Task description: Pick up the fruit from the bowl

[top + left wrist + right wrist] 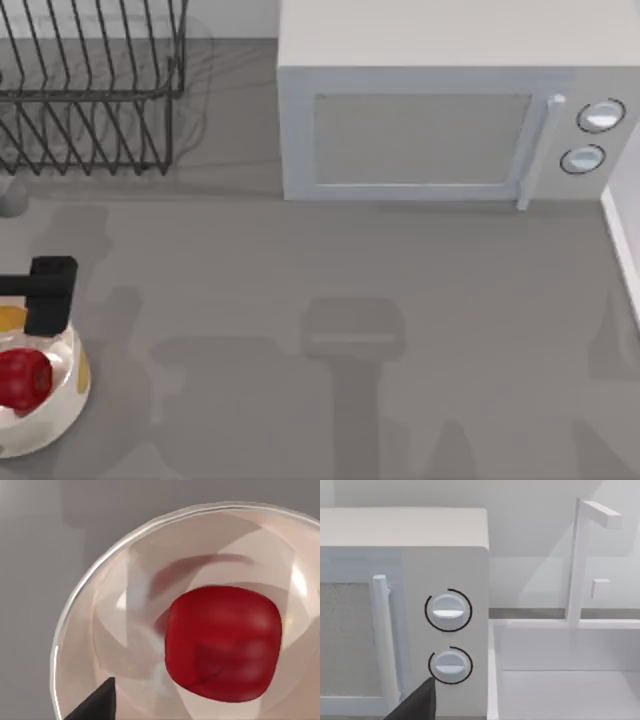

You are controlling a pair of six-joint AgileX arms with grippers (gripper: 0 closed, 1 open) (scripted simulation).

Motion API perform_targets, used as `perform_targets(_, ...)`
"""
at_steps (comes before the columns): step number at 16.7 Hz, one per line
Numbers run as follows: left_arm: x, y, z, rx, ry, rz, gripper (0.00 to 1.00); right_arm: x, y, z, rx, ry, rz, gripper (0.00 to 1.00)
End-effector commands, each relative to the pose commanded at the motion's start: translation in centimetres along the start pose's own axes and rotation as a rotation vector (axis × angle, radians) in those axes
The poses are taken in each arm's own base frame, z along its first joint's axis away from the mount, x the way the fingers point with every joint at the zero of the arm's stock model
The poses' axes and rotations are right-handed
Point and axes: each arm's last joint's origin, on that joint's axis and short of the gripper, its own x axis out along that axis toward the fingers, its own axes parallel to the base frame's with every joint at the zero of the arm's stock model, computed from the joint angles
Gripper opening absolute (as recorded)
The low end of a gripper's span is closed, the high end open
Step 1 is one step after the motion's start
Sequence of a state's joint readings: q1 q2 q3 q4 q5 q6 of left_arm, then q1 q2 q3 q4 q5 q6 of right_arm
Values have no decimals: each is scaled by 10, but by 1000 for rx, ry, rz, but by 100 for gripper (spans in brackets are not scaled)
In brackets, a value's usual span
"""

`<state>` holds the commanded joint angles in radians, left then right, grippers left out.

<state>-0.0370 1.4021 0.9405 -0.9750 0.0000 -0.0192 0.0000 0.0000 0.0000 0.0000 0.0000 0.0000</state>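
While the fruit [22, 378] sits roundish in the bowl [62, 412], the left gripper's [45, 300] jaws' state is unclear.

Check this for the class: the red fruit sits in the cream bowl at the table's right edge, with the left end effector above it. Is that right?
One detail is wrong. The top view shows the bowl at the table's left edge, not the right. The rest holds: the fruit sits in it, and the left end effector is above the bowl.
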Motion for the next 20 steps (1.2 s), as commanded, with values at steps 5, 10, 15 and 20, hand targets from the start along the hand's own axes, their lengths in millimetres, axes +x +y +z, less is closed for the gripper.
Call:
perform_targets(5,10,-1,17,2,134,2,100,0,0,0,0,0,0,100)
perform_targets(10,11,0,17,-3,133,3,100,0,0,0,0,0,0,100)
perform_targets(15,51,0,17,-1,136,3,100,0,0,0,0,0,0,100)
perform_targets(20,106,-1,9,1,121,2,100,0,0,0,0,0,0,100)
